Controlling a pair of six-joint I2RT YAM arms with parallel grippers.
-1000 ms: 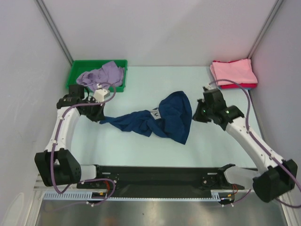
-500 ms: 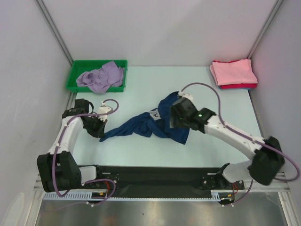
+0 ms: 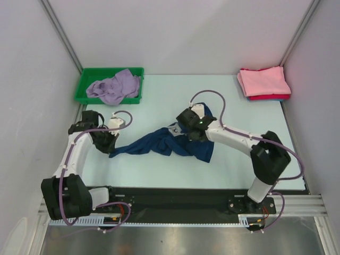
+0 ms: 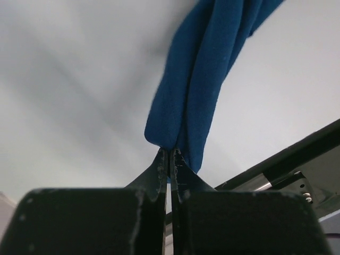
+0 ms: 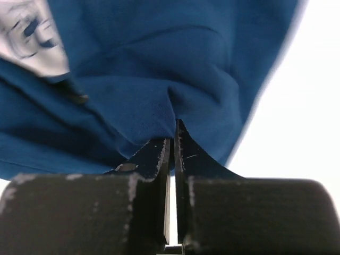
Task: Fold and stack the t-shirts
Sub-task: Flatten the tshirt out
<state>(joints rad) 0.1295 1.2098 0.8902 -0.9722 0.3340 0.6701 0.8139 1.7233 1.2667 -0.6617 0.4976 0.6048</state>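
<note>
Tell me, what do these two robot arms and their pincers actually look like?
Both the left arm and right arm have smooth white tube sections joined by chunky black joints. A thin purplish cable loops along each one. The left gripper and right gripper are matt black blocks ending in two slim, pointed fingers with finely toothed inner edges.

**Two tight pinches**

The left arm (image 3: 71,154) bends up the left side, wrist turned inward; the left gripper (image 4: 170,155) has its jaws pressed together on a fold of the navy t-shirt (image 3: 154,143); the right arm (image 3: 239,141) stretches low, far leftward; the right gripper (image 5: 172,135) pinches the same shirt, jaws closed.
</note>
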